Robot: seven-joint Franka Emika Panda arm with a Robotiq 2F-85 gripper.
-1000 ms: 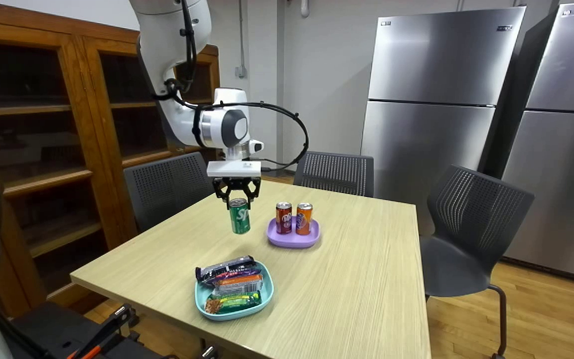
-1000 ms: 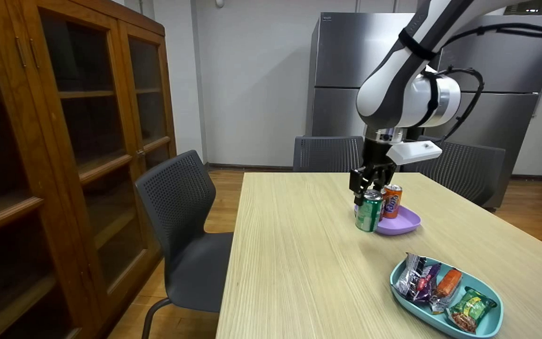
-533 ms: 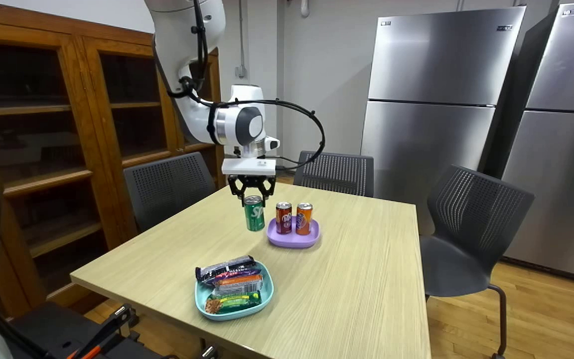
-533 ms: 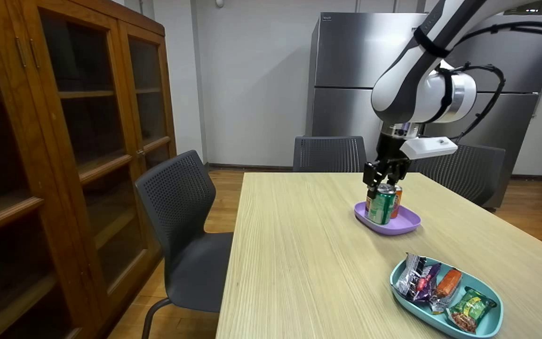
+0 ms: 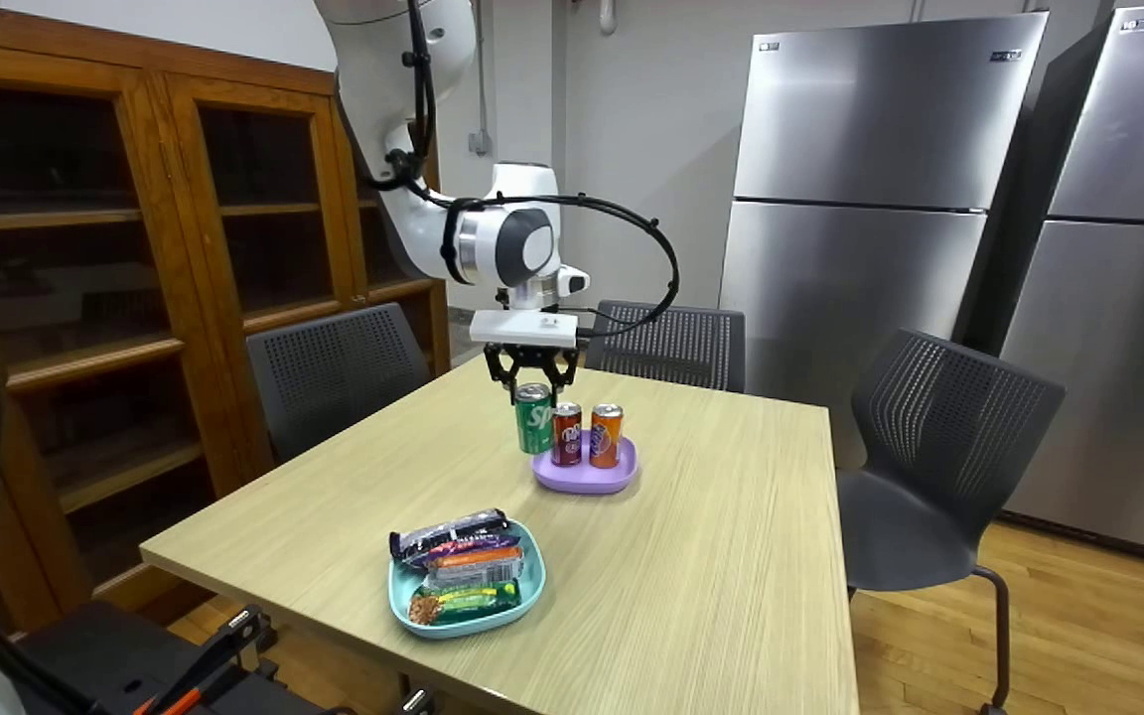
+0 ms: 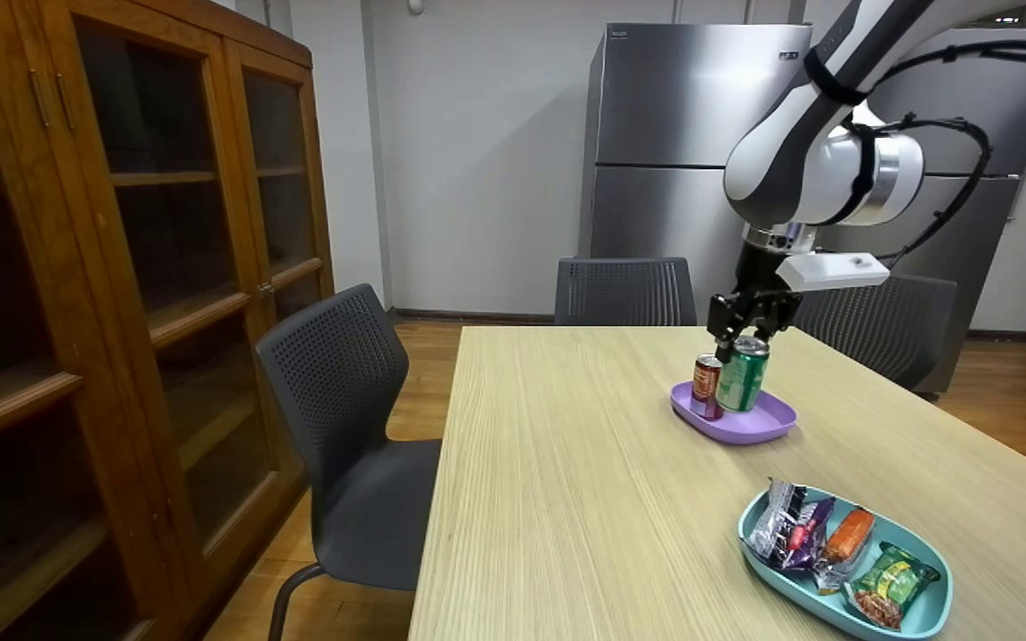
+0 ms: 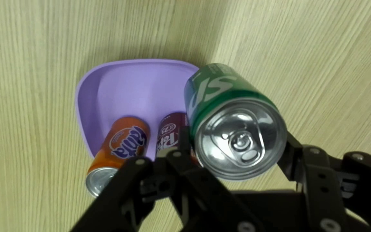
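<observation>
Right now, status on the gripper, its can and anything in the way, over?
Gripper closed on Sprite, aloft. Dr Pepper close by, contact unclear. Fanta beyond it, both in purple tray.

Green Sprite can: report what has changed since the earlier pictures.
The green Sprite can, gripped in the fingers throughout, has moved rightward in both exterior views, toward the purple tray. The Dr Pepper can, Fanta can and teal snack tray stayed put.
</observation>
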